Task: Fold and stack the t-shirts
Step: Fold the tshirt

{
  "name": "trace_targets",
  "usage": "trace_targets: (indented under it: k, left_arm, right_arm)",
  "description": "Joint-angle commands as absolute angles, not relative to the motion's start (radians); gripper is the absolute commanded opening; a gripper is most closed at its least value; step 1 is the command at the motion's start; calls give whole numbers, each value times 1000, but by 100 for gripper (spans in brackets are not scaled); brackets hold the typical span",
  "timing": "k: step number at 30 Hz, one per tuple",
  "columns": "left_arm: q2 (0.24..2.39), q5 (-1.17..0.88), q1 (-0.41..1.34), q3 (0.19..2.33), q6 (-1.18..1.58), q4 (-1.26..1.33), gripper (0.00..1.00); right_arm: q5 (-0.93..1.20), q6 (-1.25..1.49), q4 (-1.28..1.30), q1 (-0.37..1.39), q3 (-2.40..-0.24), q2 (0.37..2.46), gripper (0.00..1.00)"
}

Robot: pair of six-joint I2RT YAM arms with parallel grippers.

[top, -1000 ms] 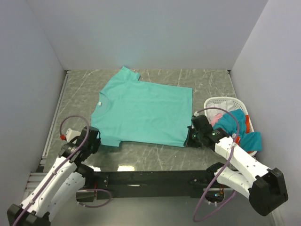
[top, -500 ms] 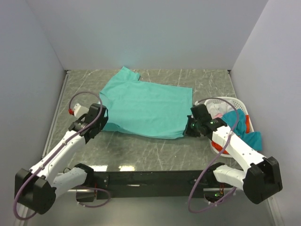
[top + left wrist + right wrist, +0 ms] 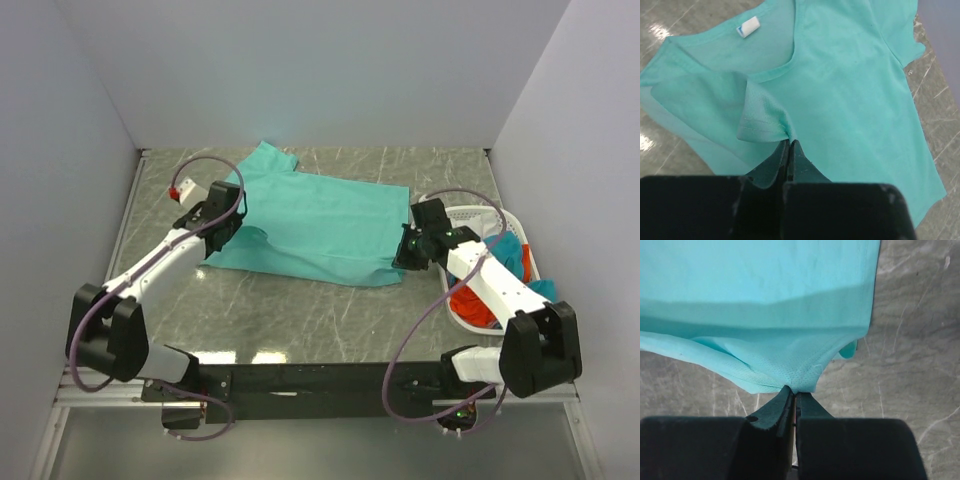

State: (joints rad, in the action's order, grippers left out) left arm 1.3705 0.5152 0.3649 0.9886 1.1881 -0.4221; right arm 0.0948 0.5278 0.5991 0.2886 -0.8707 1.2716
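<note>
1. Grey marbled table [image 3: 330, 310], pale walls on 3 sides.
2. Left fingers [image 3: 789, 150] are pinched tight on the near sleeve of the teal t-shirt [image 3: 320, 220]. Right fingers [image 3: 793, 396] are likewise closed, on the near hem corner.
3. Shirt lies mid-table, nearer the far edge, long axis left-right: collar twd left edge, hem twd right edge. Both grips sit on its near long side, and the rest of the cloth lies beyond them twd the far edge. One arm per end, neither nearer.
4. Prob. next: carry that near side over onto the far side, both ends level.
5. Vs 1 s ago: left arm has swung up from the near-left corner, right arm has moved a little farther in, and the near side is lifted & drawn in.
6. White basket [image 3: 480, 212] by the right edge holds an orange-red shirt [image 3: 470, 303] & a blue-teal shirt [image 3: 510, 250].
</note>
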Motion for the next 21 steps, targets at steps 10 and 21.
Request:
trace_targets:
  k: [10,21]
  left_arm:
    - [1620,433,336,1184,1014,-270,0]
    - [1853,388,314,1342,986,-249,0]
  right_arm:
    - [106,497,551,227,-1000,1423,0]
    - [12,581,502,176,-1074,1591,2]
